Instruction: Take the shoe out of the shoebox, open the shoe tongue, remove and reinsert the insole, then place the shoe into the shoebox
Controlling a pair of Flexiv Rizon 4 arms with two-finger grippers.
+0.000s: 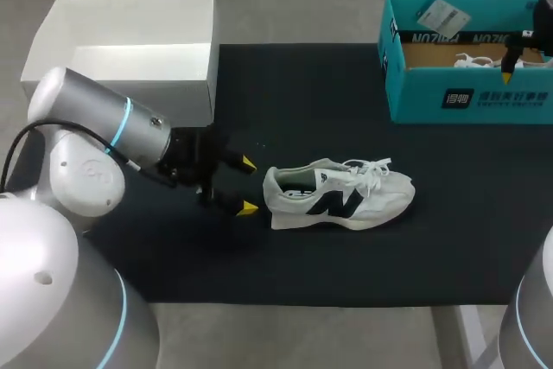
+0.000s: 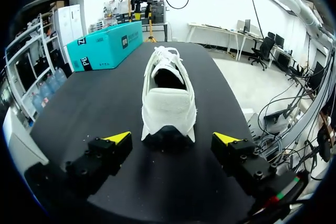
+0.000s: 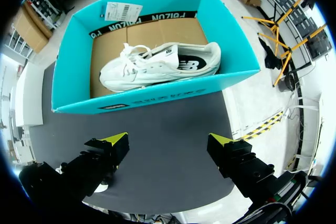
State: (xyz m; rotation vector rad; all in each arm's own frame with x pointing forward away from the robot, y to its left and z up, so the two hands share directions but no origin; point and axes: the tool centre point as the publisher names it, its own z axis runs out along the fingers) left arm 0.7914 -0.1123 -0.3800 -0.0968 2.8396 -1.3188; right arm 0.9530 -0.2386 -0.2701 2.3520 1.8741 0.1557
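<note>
White shoe (image 1: 339, 196) stands sole-down on the black mat (image 1: 173, 257). It is outside the teal shoebox (image 1: 467, 97), with its laces loose over the tongue. All positions below are given relative to this shoe.

Left end effector (image 1: 248, 186):
- Position: directly behind the heel, aligned with the shoe's long axis.
- State: fingers spread wider than the heel.
- Contact: none. In the left wrist view the shoe (image 2: 168, 98) sits just ahead of the left end effector (image 2: 173, 138), one yellow tip on each side of the heel line, and neither touches it. It holds nothing.

Right end effector (image 1: 523, 49):
- Position: well apart from the shoe, past its toe end, just in front of the shoebox.
- State: fingers spread wide, as the right wrist view shows (image 3: 168, 140).
- Contact: none; nothing lies between the fingers.

Shoebox (image 3: 157, 98): well apart from the shoe, beyond its toe and on the far side of it. It is open at the top and contains a second shoe (image 3: 160, 66) lying on brown cardboard.

White box (image 1: 130, 49): beyond the heel end of the shoe, on the far side, and open at the top.
</note>
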